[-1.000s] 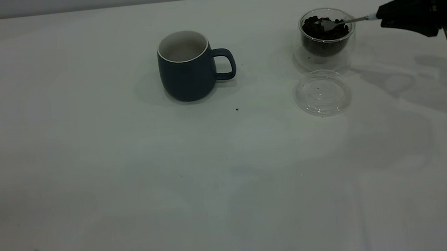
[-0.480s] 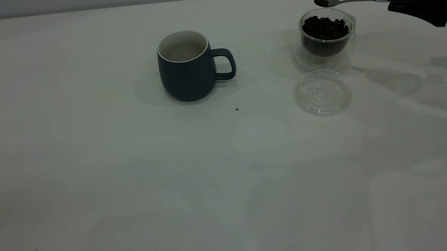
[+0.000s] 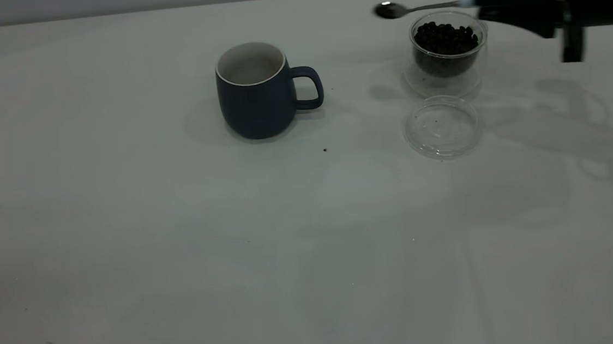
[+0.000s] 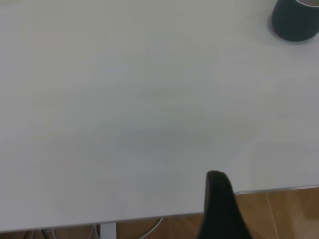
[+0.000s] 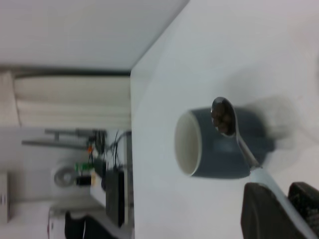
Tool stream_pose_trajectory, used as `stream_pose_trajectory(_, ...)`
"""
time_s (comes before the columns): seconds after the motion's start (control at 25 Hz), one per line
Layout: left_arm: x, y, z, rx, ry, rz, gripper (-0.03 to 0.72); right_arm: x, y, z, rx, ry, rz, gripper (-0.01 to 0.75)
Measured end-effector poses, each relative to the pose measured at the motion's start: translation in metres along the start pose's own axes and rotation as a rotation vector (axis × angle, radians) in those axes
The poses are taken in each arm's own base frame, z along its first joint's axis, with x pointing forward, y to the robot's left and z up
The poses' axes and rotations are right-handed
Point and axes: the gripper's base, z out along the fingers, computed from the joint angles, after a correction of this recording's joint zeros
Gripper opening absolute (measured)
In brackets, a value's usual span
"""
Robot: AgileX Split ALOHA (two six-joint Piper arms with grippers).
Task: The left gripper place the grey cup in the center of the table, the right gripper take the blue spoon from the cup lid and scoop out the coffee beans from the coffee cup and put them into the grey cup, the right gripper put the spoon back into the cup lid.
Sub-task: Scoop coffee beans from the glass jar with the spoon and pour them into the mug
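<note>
The blue spoon [image 3: 419,7] is clamped by its handle in the right tool [image 3: 482,4], held level above the coffee cup [image 3: 447,51]. A few coffee beans [image 5: 222,118] are carried in its bowl, out toward the grey cup [image 3: 256,91]. The left tool [image 4: 219,199] is parked by the worktop [image 3: 181,247] edge, and it can't be told whether it's apart or together.

The right gripper [image 3: 482,4] reaches in level from the far right of the scene, raised off the table, its pointed fingers [image 5: 259,211] clamped together on a spoon [image 3: 414,8] handle and aimed left. The left gripper [image 4: 215,180] sits high at the near left table edge; only one dark finger shows.
</note>
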Motion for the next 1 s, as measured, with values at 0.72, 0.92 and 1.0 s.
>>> stream_pose_trajectory(0.72, 0.0, 0.0, 0.0, 0.0, 0.0, 0.0, 0.545, 0.03, 0.061, 0.112, 0.078, 0.174, -0.191, 0.101)
stream_pose_trajectory(0.92, 0.0, 0.0, 0.0, 0.0, 0.0, 0.0, 0.545, 0.028, 0.057, 0.118, 0.167, 0.143, -0.27, 0.101)
stream_pose_trajectory(1.0, 0.0, 0.0, 0.0, 0.0, 0.0, 0.0, 0.545, 0.027, 0.056, 0.118, 0.181, 0.142, -0.345, 0.101)
